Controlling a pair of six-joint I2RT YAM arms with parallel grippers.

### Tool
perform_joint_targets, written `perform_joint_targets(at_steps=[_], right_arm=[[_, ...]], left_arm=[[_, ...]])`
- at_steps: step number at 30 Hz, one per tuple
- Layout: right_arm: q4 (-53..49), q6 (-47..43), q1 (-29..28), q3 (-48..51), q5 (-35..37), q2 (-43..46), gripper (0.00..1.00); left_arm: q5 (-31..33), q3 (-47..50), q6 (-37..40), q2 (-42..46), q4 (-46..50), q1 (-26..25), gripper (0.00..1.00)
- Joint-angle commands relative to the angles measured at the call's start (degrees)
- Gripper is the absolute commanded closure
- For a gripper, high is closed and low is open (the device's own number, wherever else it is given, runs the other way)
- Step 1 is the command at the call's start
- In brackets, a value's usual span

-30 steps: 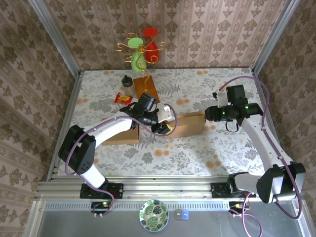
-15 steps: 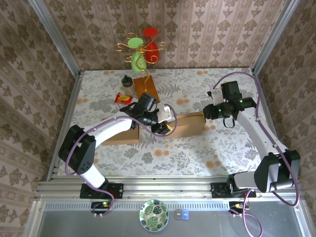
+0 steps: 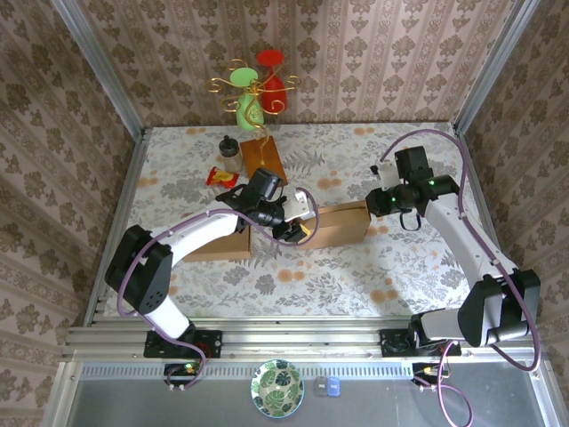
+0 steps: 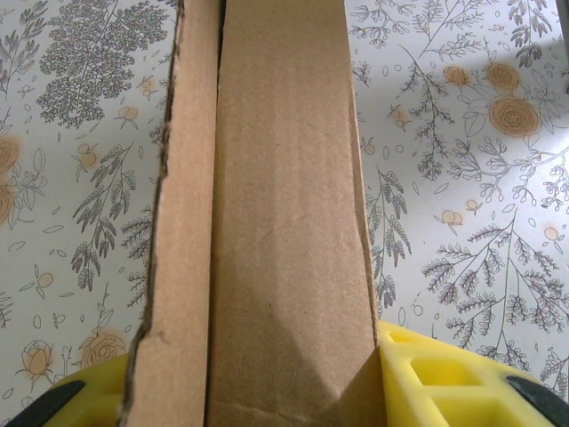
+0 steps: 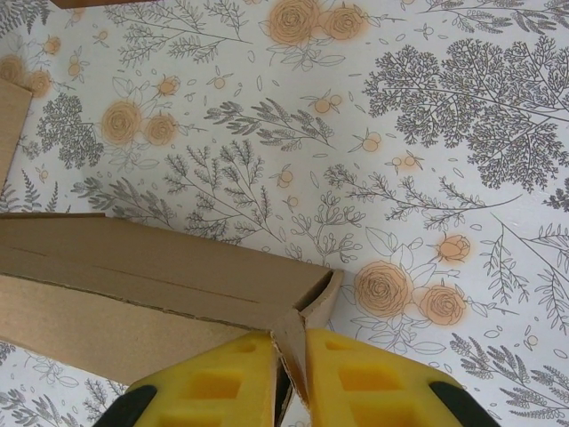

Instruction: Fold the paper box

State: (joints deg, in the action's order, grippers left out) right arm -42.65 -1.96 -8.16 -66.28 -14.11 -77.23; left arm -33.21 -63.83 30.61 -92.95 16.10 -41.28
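The paper box (image 3: 342,224) is a long partly folded brown cardboard piece lying across the middle of the flowered table (image 3: 356,267). My left gripper (image 3: 298,222) clamps it across its width at its left end. In the left wrist view the cardboard (image 4: 284,222) runs between the yellow fingers (image 4: 444,378), one long flap standing up on the left. My right gripper (image 3: 373,203) is at the box's right end. In the right wrist view its yellow fingertips (image 5: 347,374) pinch the corner flap (image 5: 289,342) of the box (image 5: 133,267).
At the back stand a wire ornament stand (image 3: 253,89) with red and green pieces on a brown wooden base (image 3: 263,158), a small bottle (image 3: 230,153) and a red-yellow packet (image 3: 220,176). Metal frame rails (image 3: 116,222) border the table. A patterned bowl (image 3: 276,389) sits below the front rail.
My right gripper moved a little left and back to the box's right end and closed its fingers on the corner flap. The left arm and the box stayed put.
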Motion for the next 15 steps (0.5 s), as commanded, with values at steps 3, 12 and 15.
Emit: perform_joint_targets(at_steps=[3,12,15], right_arm=[[-1.9,-0.7,-1.0,-0.9,5.2,0.0,0.86],[-2.4,0.9,-2.1,-1.4,8.0,0.4,0.91],[-2.8,2.1,-2.5,-1.4,7.7,0.5,0.92]], left_arm=[[-1.1,-0.4,0.0,0.4,3.9,-0.1,0.61],[-0.8,-0.9,-1.0,-0.1,3.9,0.0,0.64],[-0.8,-1.0,-1.3,-0.2,3.7,-0.1,0.66]])
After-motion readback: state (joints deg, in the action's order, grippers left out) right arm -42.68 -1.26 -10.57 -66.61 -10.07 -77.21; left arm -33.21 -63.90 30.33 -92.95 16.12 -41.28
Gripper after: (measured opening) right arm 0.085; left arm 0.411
